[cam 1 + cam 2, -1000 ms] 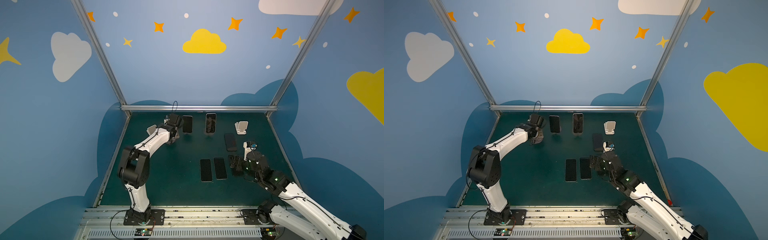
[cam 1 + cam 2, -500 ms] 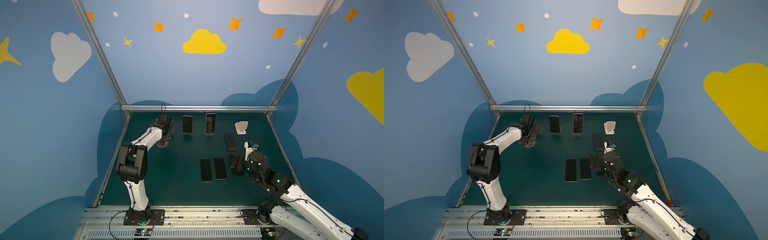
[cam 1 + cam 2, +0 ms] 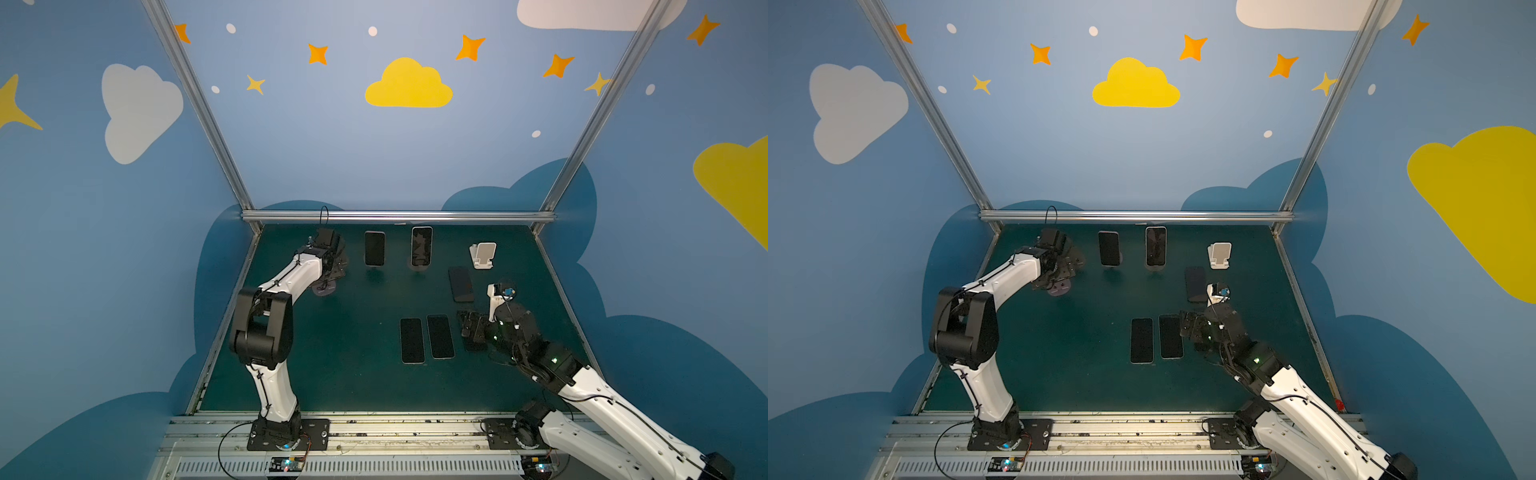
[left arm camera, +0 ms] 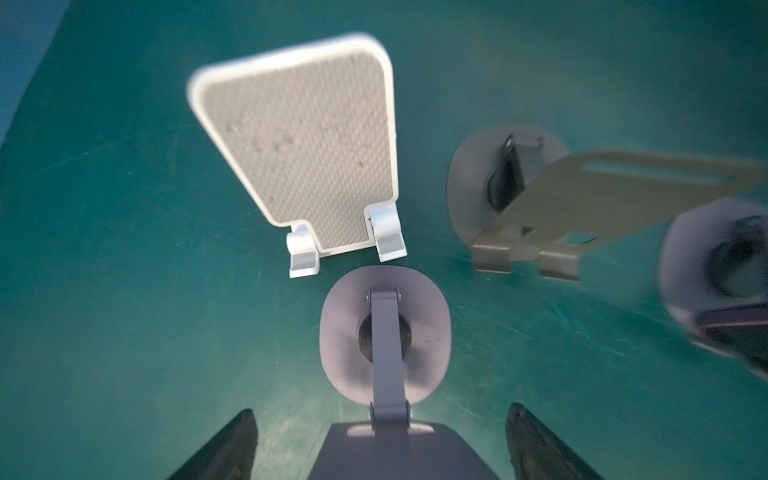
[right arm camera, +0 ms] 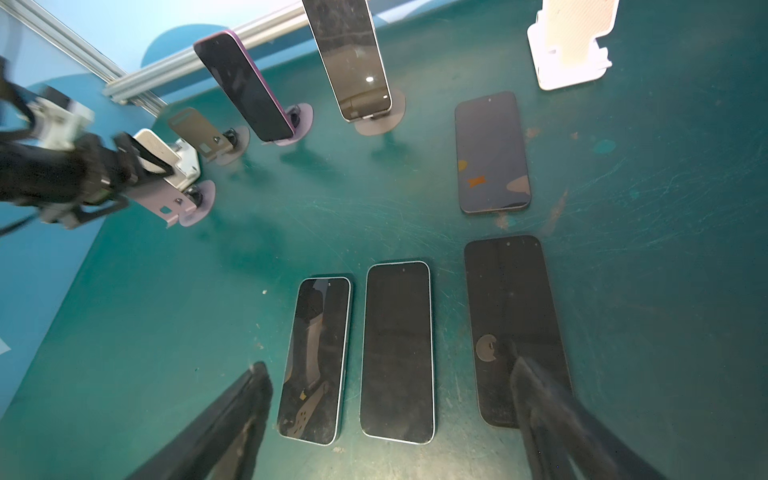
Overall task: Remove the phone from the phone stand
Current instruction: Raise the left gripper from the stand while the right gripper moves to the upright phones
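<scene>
Since a second before, left gripper (image 3: 337,266) had swung off from beside the purple-edged phone (image 3: 374,248) toward the left wall. Its jaws had gone from shut to wide apart, so we logged it open, gripping nothing. Right arm barely shifted. Right gripper (image 5: 390,363) also stood open and empty, low over the green mat (image 3: 332,353).

Task items: purple-edged phone leaned upright on a round-footed stand (image 5: 303,120) at the back of the mat. Silver phone (image 3: 421,247) stood just beside it on a second stand (image 5: 382,126). Neither was off yet; both arms were clear of them.

Left wrist view gave us what both top views mostly hid behind the arm. An empty purple stand (image 4: 384,332) sat between the spread fingers (image 4: 232,449), not touching them. A white dimpled stand (image 4: 299,149) stood beyond it, a tan metal stand (image 4: 582,199) beside that.

Right wrist view showed four phones lying flat, screens up: three side by side and a fourth phone (image 5: 492,151) farther back. One finger (image 5: 552,415) overlapped the dark phone (image 5: 515,291) at the row's end; in both top views the gripper covered most of it. We saw another white stand (image 3: 483,254), empty, back right.

Mat was scuffed and scratched. Walls were blue with painted clouds (image 3: 409,85) and orange stars (image 3: 470,47); an aluminium rail (image 3: 395,216) ran along the back edge.
</scene>
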`<control>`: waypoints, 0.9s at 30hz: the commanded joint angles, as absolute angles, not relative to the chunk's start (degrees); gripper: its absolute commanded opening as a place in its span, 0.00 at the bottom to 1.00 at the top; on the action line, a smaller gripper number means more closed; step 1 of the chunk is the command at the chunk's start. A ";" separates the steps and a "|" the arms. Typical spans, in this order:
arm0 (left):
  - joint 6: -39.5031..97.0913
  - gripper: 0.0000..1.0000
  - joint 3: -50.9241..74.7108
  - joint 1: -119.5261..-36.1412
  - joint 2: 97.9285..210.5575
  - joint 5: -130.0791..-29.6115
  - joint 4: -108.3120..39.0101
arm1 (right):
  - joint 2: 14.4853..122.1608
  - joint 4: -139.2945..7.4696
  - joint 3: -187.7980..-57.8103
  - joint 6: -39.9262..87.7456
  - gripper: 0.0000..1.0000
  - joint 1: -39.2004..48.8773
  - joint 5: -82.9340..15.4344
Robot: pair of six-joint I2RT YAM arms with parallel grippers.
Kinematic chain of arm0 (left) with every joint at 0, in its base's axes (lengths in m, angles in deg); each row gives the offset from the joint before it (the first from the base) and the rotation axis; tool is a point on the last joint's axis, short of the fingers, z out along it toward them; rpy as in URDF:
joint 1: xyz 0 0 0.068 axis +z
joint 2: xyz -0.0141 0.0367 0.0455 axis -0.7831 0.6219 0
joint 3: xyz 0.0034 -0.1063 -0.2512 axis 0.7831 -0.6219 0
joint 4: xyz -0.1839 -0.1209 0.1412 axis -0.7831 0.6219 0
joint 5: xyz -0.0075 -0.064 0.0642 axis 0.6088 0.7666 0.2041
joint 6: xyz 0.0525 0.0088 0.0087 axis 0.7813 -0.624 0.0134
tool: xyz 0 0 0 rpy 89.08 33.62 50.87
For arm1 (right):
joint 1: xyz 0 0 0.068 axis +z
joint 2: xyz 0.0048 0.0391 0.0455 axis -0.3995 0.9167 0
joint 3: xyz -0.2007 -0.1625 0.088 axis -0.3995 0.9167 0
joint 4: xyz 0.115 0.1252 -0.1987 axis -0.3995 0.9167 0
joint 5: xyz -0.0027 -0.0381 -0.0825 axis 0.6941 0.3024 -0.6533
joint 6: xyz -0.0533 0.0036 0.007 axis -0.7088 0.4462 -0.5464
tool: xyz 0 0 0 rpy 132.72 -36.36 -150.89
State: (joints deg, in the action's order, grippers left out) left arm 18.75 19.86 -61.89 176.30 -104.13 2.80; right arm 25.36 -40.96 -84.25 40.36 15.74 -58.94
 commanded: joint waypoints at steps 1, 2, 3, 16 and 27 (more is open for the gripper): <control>17.98 1.00 20.02 -62.62 166.87 -103.02 2.90 | 26.54 -41.22 -86.89 39.46 0.91 15.48 -58.43; 18.02 1.00 19.68 -62.81 164.58 -102.57 2.31 | 27.02 -41.48 -87.17 39.21 0.91 15.48 -58.41; 18.59 1.00 19.14 -63.17 161.95 -101.71 1.29 | 27.50 -41.53 -87.61 39.04 0.91 15.48 -58.64; 9.34 1.00 -6.38 -65.43 135.48 -92.98 -30.26 | 39.91 -55.31 -91.15 31.84 0.91 15.39 -66.60; 0.99 1.00 -6.14 -64.99 135.24 -86.43 -29.99 | 61.09 -58.12 -108.86 31.58 0.91 15.39 -67.91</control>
State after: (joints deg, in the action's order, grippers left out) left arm 3.99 -7.51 -65.35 135.74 -89.12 -28.32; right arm 57.80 -59.02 -103.24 31.68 15.55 -67.03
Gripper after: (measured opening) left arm 0.997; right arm 0.906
